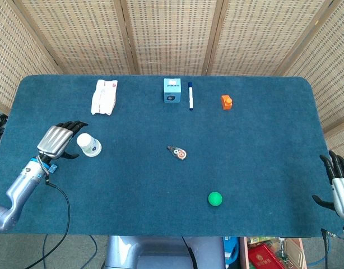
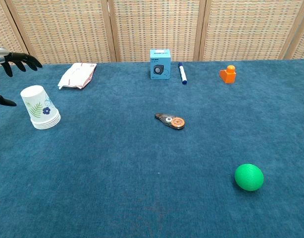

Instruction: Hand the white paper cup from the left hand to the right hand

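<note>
The white paper cup [image 1: 89, 144] with a flower print stands upside down on the blue table at the left; the chest view shows it as a small stack [image 2: 39, 107]. My left hand [image 1: 59, 140] is just left of the cup, fingers spread, holding nothing; its fingertips [image 2: 24, 60] reach above the cup and do not touch it. My right hand [image 1: 342, 185] hangs off the table's right edge, fingers apart and empty, far from the cup.
A white packet [image 1: 104, 96], a blue box [image 1: 172, 89], a marker [image 1: 190, 96] and an orange block [image 1: 227, 102] lie along the back. A correction tape [image 1: 178, 152] sits mid-table, a green ball [image 1: 215, 198] near the front. A blue clip [image 1: 50, 166] lies under my left forearm.
</note>
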